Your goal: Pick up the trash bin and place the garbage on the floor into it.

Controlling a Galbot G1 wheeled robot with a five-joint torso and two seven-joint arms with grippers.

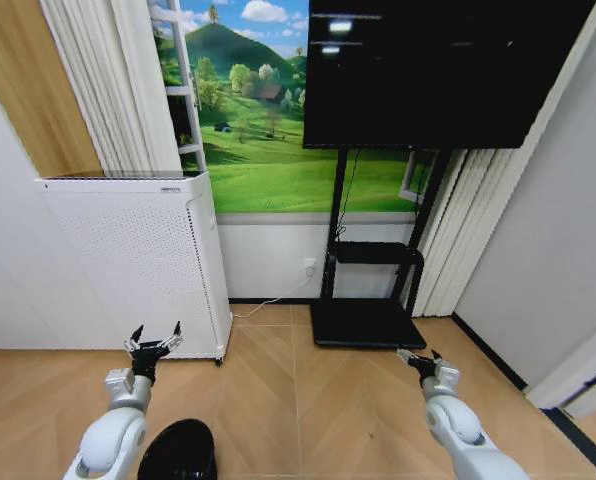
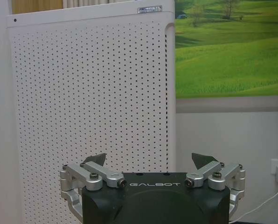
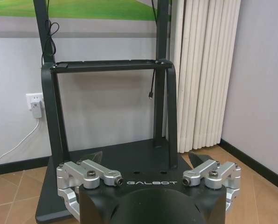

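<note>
- Trash bin point(image 1: 178, 451), round, black and mesh-sided, stands on the wood floor point(image 1: 308, 400) at the head view's 7 o'clock, just beside the left arm.
- White perforated appliance point(image 1: 138, 260) stands at 9 o'clock.
- Black TV stand point(image 1: 363, 320) rises at 1 o'clock.
- Left gripper point(image 1: 155, 338) hovers before the appliance, jaws spread.
- Right gripper point(image 1: 418, 356) faces the stand, jaws spread.

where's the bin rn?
Head view: the bin sits on the floor at bottom left, beside the left arm, in front of the white appliance.
</note>
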